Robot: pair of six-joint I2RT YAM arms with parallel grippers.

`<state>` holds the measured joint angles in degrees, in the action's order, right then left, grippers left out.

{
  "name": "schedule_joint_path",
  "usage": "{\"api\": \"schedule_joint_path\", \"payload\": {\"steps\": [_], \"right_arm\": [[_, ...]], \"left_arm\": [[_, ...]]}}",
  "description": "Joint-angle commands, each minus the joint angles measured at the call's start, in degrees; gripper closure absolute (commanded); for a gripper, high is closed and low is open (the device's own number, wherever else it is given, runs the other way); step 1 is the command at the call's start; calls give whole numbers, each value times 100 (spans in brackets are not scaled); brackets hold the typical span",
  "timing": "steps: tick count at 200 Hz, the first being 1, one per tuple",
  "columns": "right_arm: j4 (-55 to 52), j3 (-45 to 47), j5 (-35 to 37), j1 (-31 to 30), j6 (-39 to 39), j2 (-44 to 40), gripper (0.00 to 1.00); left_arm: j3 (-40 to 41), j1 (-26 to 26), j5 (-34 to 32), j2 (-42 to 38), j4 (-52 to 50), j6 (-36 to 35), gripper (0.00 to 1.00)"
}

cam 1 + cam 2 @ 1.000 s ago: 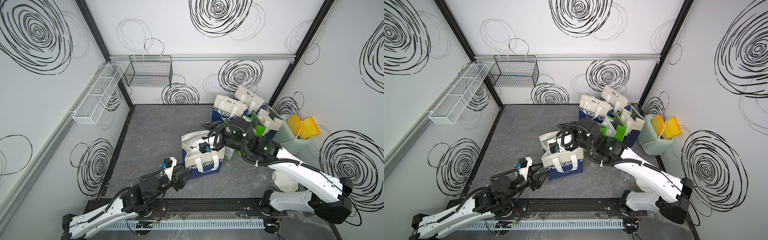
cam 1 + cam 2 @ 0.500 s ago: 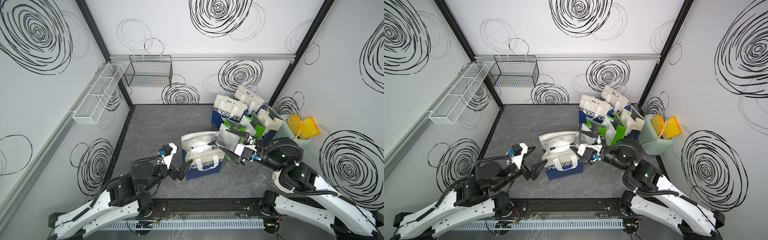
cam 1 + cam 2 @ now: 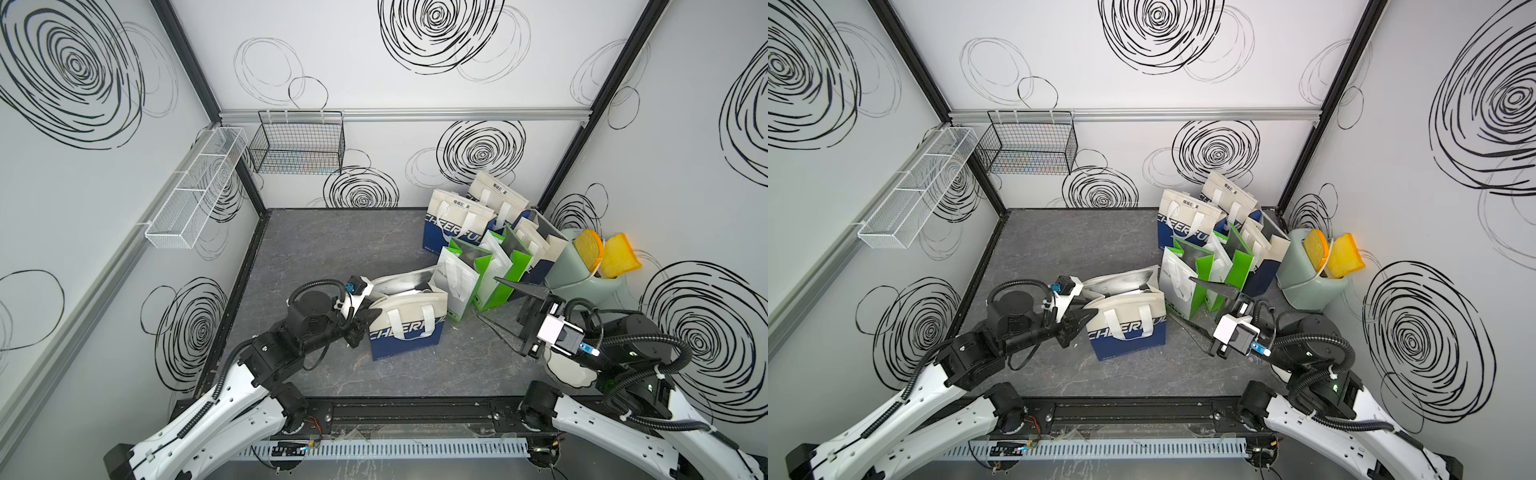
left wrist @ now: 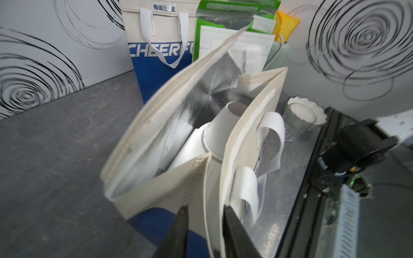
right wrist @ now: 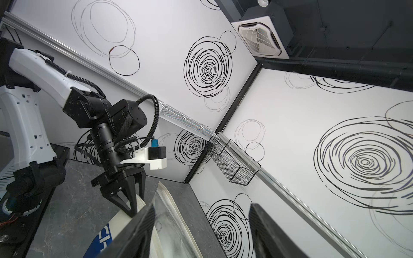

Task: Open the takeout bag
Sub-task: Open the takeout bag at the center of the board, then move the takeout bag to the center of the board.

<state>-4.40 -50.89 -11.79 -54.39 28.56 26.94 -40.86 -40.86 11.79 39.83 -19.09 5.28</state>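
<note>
Gaping upward, the takeout bag point(image 3: 405, 328) stands on the bench point(image 3: 332, 245) just beside the green bag point(image 3: 521, 264), its long mouth running away from it. At that far end the left pincer point(image 4: 204, 210), narrow, straddles the rim, likely to spread it; grip unclear. Nearer the green bag, the right pincer point(image 3: 486, 303) hangs wide, empty.

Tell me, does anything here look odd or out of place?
A white cup lies tipped on its side inside the open bag, rather than upright. Farther back, the other bags lean crowded together in the corner.
</note>
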Motion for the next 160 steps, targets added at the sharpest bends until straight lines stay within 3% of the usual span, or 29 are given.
{"api": "schedule_joint_path", "payload": {"steps": [1, 10, 53, 91, 130, 160], "right_arm": [[-64, 40, 88, 19, 31, -135, 30], [-84, 55, 101, 17, 38, -170, 30], [-30, 228, 168, 21, 67, -285, 29], [-21, 349, 178, 20, 82, -263, 29], [-36, 446, 164, 21, 83, -242, 29], [61, 587, 155, 19, 71, -208, 29]], "left_arm": [[-62, 34, 584, 67, 374, -97, 91], [-87, 49, 447, 77, 355, -103, 100], [-212, 408, -400, 200, 495, -457, 100], [-378, 1368, -787, 635, 804, -769, 100], [-715, 2672, -537, 912, 1411, -889, 100], [-1036, 2949, -762, 1423, 1695, -1107, 100]]}}
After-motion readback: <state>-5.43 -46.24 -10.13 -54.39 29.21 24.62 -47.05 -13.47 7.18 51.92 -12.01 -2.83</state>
